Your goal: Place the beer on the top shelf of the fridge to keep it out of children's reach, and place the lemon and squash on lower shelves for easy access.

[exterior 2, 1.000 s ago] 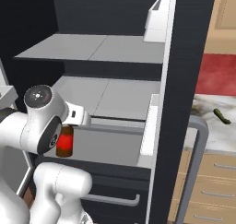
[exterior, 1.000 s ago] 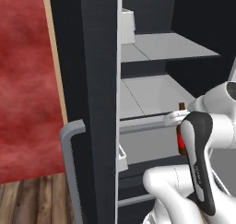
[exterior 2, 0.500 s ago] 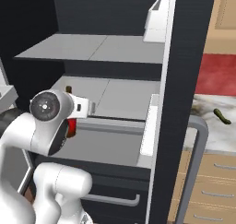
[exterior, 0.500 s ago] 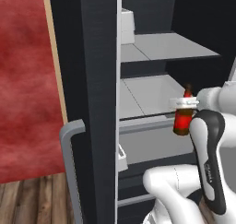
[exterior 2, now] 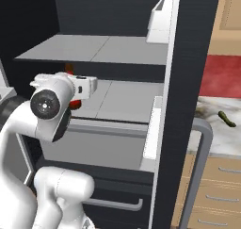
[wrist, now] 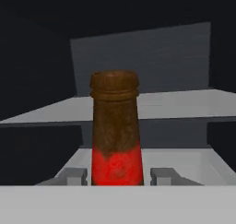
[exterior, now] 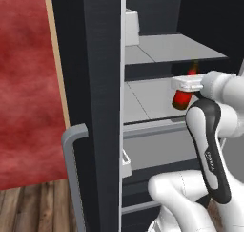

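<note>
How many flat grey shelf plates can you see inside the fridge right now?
2: the upper light-grey shelf plate, and the lower light-grey shelf plate beneath it, behind the held bottle. More may be hidden below.

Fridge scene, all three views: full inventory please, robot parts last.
beer: 1, dark brown glass with red label, tilted in the end effector in front of the open fridge, below the front edge of the top shelf
top shelf: 1, light grey, highest plate in the fridge
lower shelf: 1, light grey with grey front rail, under the top shelf
fridge: 1, black sides, doors open
fridge door handles: 2, grey curved bars
squash: 1, dark green, on the counter at right
door racks: several, white, upper and lower on the doors
end effector: 1, shut on the beer
</note>
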Controlling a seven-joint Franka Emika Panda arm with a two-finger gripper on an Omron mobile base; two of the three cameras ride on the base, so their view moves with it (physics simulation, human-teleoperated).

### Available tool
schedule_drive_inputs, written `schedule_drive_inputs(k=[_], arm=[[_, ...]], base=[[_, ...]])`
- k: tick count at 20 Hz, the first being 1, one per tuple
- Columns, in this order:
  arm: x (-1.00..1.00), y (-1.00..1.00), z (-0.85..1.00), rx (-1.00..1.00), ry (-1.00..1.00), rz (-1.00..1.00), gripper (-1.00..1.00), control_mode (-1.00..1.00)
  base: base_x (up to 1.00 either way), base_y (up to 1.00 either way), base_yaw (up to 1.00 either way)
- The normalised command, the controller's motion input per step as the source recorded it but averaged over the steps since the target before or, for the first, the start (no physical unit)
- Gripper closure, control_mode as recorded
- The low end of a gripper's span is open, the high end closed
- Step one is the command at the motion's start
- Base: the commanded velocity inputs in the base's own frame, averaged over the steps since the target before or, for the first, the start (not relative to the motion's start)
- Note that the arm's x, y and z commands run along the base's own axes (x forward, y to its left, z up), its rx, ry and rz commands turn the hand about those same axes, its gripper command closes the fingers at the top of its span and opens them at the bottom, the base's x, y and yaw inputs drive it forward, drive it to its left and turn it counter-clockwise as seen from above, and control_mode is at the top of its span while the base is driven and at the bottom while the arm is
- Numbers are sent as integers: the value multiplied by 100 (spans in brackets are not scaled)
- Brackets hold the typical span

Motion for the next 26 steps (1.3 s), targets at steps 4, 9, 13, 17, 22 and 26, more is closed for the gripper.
schedule_drive_inputs(k=[4, 9, 13, 17, 22, 26], arm=[[26, 0, 96, -3, -4, -1, 100, -100], [33, 0, 69, -9, 0, -3, 100, -100], [30, -1, 41, -3, 0, -4, 100, -100], [35, -1, 31, -4, 0, -7, 100, -100], [42, 0, 9, 0, 0, -5, 100, -100], [64, -1, 0, 4, 0, 0, 100, -100]], base=[[0, 0, 0], [0, 0, 0], [0, 0, 0], [0, 0, 0], [0, 0, 0], [0, 0, 0]])
